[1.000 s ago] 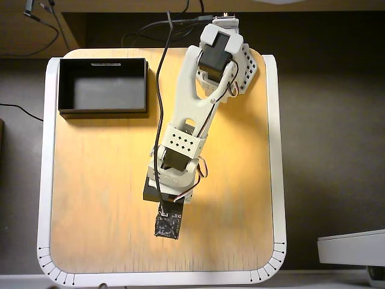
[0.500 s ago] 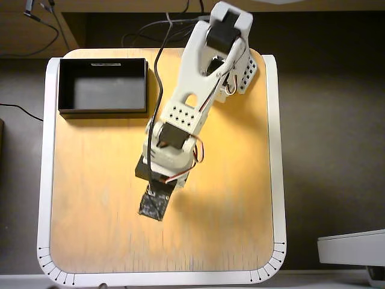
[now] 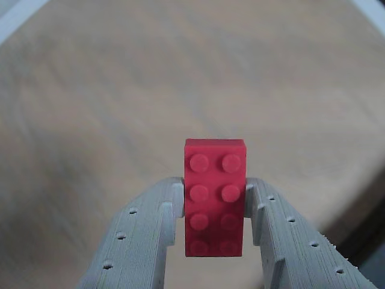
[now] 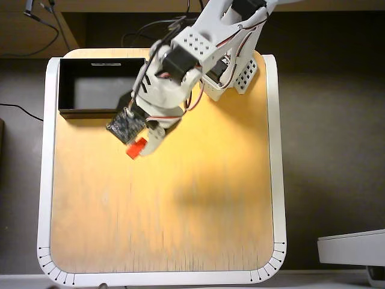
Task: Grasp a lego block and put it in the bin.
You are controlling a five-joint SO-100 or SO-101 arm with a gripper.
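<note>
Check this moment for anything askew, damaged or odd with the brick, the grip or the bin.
Nothing stands out. The lego block sits straight between the two fingers, studs toward the wrist camera, gripped on its long sides. In the overhead view the gripper carries it above the table, just short of the bin, which looks empty and undamaged.

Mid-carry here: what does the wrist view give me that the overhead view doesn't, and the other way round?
Only the wrist view shows the grip itself: both jaws of the gripper pressed on the long sides of the red lego block, studs facing the camera, wood behind. Only the overhead view shows more than a corner of the black bin, empty at the table's upper left, and the arm. Both show the block held above the tabletop, outside the bin.
</note>
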